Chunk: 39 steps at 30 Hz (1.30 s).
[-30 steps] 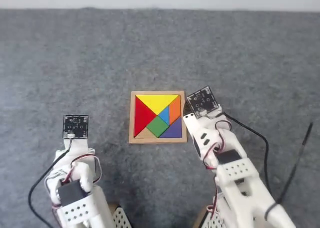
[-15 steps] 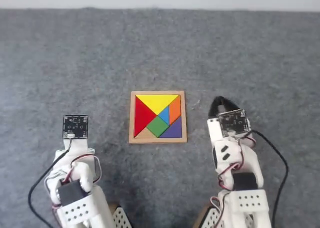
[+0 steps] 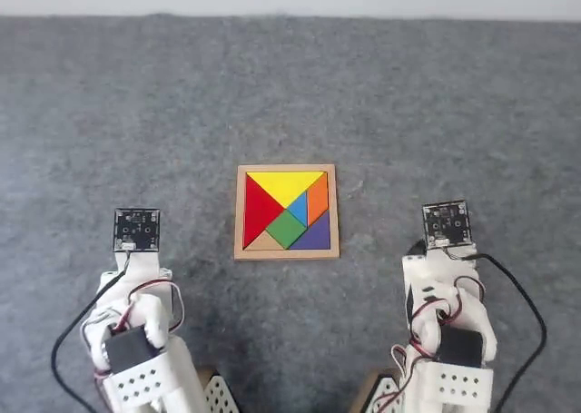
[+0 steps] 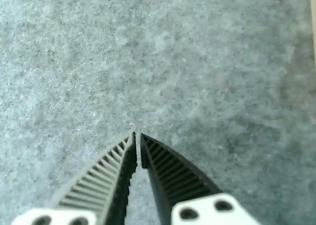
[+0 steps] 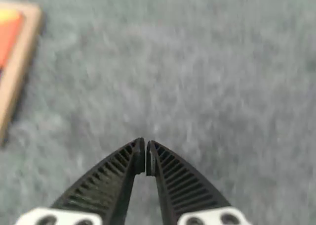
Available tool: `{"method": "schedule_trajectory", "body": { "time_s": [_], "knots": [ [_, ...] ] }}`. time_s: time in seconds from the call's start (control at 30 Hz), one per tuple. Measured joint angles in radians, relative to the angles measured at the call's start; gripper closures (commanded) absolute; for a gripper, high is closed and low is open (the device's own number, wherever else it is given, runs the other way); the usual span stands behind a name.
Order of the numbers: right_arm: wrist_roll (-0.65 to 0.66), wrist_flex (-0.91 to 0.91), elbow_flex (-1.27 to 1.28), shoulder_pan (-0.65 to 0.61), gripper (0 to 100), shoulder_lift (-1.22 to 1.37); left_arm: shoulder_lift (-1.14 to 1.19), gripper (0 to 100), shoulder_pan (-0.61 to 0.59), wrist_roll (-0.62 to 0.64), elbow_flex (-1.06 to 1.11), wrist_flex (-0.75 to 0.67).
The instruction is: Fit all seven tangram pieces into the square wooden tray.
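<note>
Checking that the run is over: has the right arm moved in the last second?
Yes. The right arm has pulled back from the right edge of the tray toward its own base, and is now clear of it.

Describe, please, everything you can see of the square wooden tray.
The square wooden tray is pale wood with a narrow raised rim. It lies flat on the grey felt-like table cover. Seven flat pieces fill its recess: a yellow triangle at the far side, a red triangle on the left, a blue triangle and green square in the middle, an orange parallelogram on the right, and a purple triangle and wood-coloured triangle along the near edge. Only the pieces and the cover touch it.
</note>
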Motion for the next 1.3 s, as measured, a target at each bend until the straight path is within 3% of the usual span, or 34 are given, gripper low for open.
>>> {"method": "schedule_trajectory", "body": {
  "time_s": [0.27,1.3],
  "knots": [
    [0.0,0.252,0.0,0.029,98.0,-0.003,-0.002,99,0.0,0.0,0.0,0.0],
    [0.0,0.264,0.0,0.029,98.2,-0.003,-0.002,99,0.0,0.0,0.0,0.0]
  ]
}}
